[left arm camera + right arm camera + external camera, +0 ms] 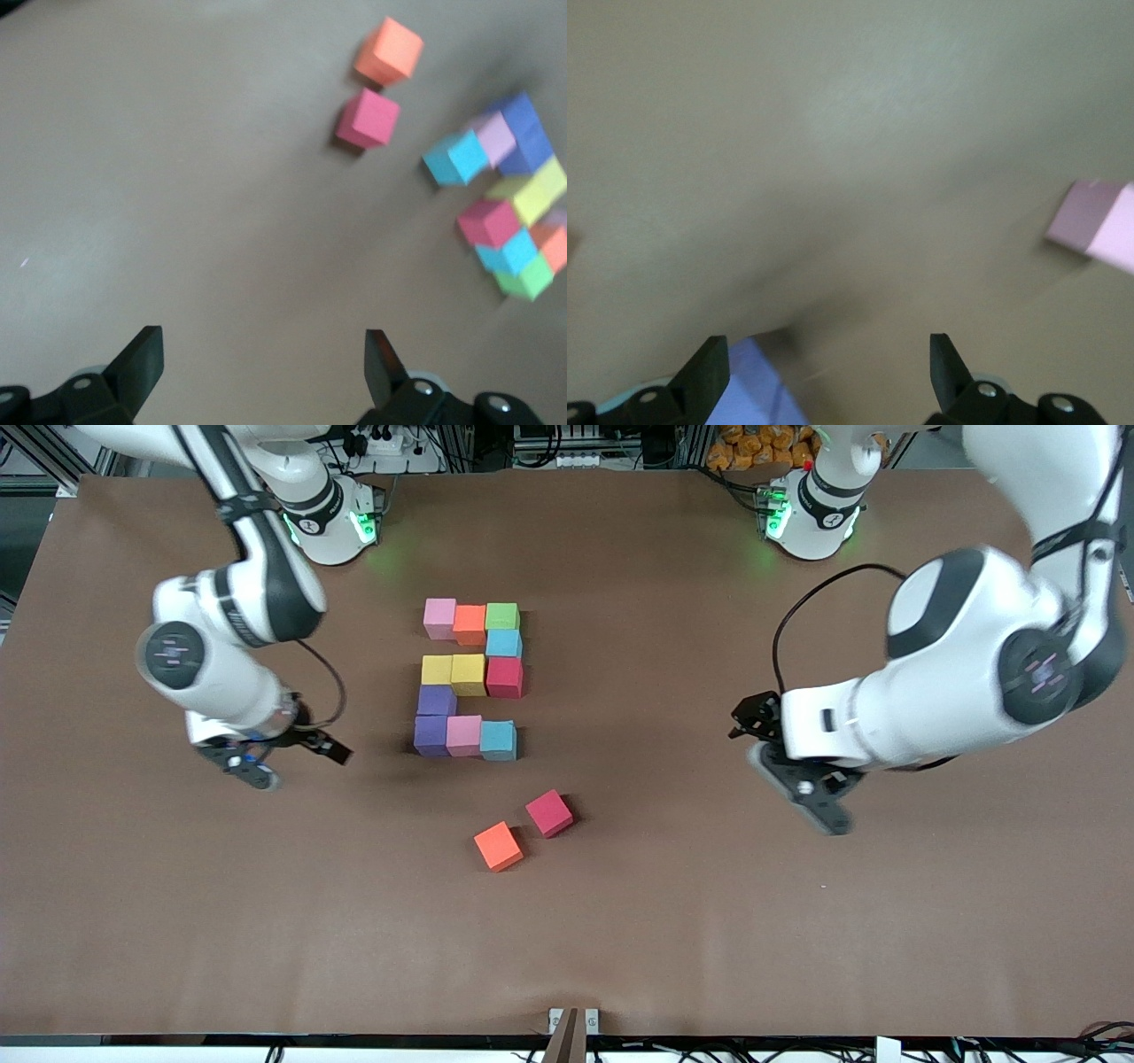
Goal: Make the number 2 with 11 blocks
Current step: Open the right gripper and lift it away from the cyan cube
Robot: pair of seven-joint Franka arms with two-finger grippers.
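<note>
The number 2 [469, 680] of touching blocks lay mid-desk [797, 921], while the left pincer [802, 793] and right pincer [283, 762] hung apart and empty on either side of it.

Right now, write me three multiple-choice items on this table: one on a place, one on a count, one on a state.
1. Where do the two loose blocks, orange and magenta, lie?
A. Nearer the front camera than the figure
B. On top of the figure
C. Between the robot bases

2. How many blocks make up the figure?
A. Seven
B. Eleven
C. Fourteen

3. How is the left tool?
A. Shut on a yellow block
B. Shut on nothing
C. Open, holding nothing

Key: 1 A, both sit lower in the front view than the figure; 2 B, rows of three, one, three, one, three; 3 C, bare table shows between its spread fingers.
</note>
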